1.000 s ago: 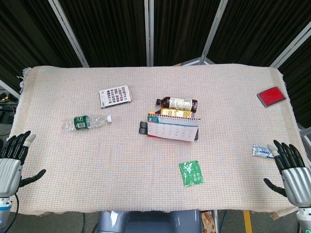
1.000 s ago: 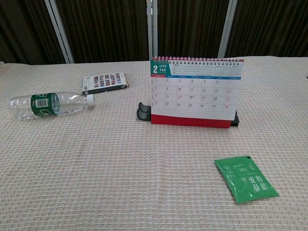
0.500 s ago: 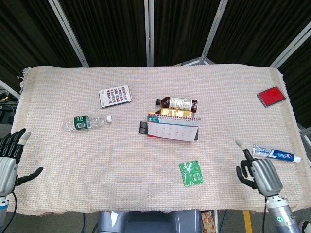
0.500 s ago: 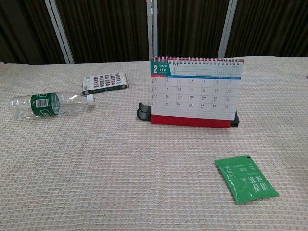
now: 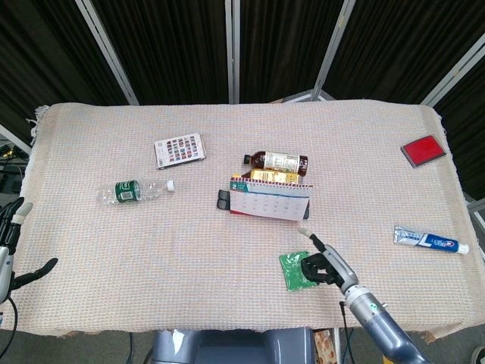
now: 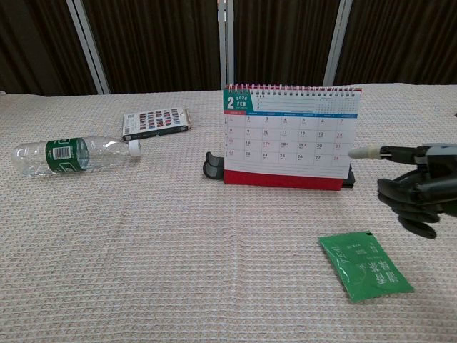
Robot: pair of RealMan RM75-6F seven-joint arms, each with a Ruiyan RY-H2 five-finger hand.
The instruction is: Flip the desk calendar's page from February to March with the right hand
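Desk calendar (image 6: 289, 136): upright mid-table (image 5: 114, 250), February page facing front.
Right hand (image 6: 418, 187): beside the calendar's right edge, one finger extended toward it, others curled, holding nothing; partly cut off at the chest view's edge.
Left hand (image 5: 9, 254): mostly out of frame; state cannot be told.
Brown bottle (image 5: 276, 161): behind the calendar, hidden in the chest view.

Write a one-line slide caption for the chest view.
Right hand, one finger extended, nears the desk calendar showing February; green packet lies in front.
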